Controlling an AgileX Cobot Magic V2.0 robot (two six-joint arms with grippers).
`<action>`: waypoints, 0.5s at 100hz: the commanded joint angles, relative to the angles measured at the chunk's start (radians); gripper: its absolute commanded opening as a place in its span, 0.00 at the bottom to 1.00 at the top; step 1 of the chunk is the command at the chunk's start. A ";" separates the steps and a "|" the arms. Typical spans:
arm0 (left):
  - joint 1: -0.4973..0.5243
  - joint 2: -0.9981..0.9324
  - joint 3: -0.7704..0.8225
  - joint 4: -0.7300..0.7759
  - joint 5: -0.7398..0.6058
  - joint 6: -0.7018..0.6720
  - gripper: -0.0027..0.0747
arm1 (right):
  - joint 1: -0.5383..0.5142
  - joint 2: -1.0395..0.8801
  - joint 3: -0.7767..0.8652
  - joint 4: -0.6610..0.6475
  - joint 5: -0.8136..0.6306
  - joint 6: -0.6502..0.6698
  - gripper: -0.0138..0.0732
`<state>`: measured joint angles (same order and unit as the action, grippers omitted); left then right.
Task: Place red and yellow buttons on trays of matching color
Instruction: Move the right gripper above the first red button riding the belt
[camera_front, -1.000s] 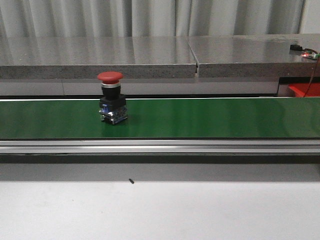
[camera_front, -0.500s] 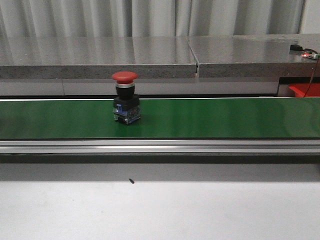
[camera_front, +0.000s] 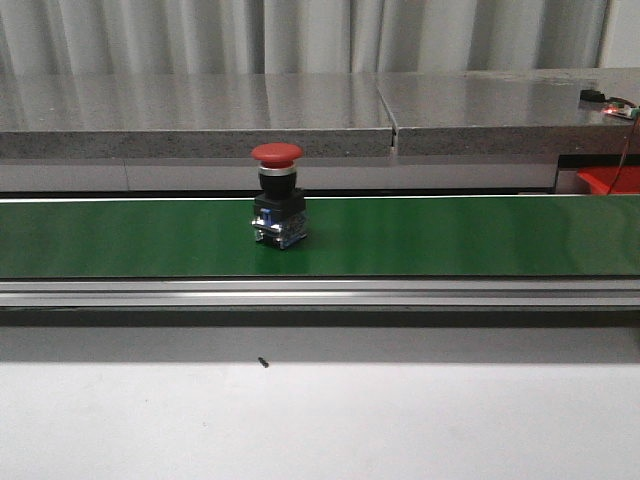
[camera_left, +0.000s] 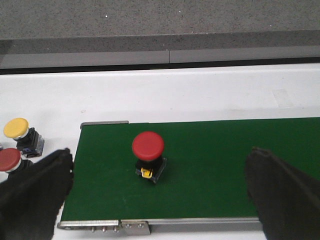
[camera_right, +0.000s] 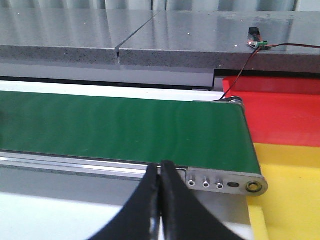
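On the green conveyor belt (camera_front: 450, 235) a red mushroom-head push button (camera_front: 278, 196) stands unheld, my left fingers (camera_left: 160, 192) wide, right fingers (camera_right: 160, 200) pressed together; next I grasp it for the red tray (camera_right: 280, 117).

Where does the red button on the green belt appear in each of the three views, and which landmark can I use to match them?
Front view: the red button stands upright on the green belt, left of centre.
Left wrist view: the button is near the picture's middle, on the belt.
Right wrist view: not in it.
Shared landmark: the green belt, in all three views.
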<state>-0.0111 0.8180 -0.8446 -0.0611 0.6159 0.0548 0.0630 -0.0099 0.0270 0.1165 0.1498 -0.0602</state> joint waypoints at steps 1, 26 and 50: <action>-0.008 -0.100 0.065 -0.012 -0.090 -0.003 0.90 | 0.001 -0.020 -0.016 0.001 -0.083 -0.002 0.08; -0.008 -0.362 0.284 -0.049 -0.094 -0.003 0.90 | 0.001 -0.020 -0.016 0.001 -0.083 -0.002 0.08; -0.008 -0.500 0.363 -0.051 -0.091 -0.003 0.69 | 0.001 -0.020 -0.016 0.001 -0.091 -0.002 0.08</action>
<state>-0.0111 0.3411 -0.4691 -0.0977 0.6024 0.0548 0.0630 -0.0099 0.0270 0.1165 0.1498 -0.0602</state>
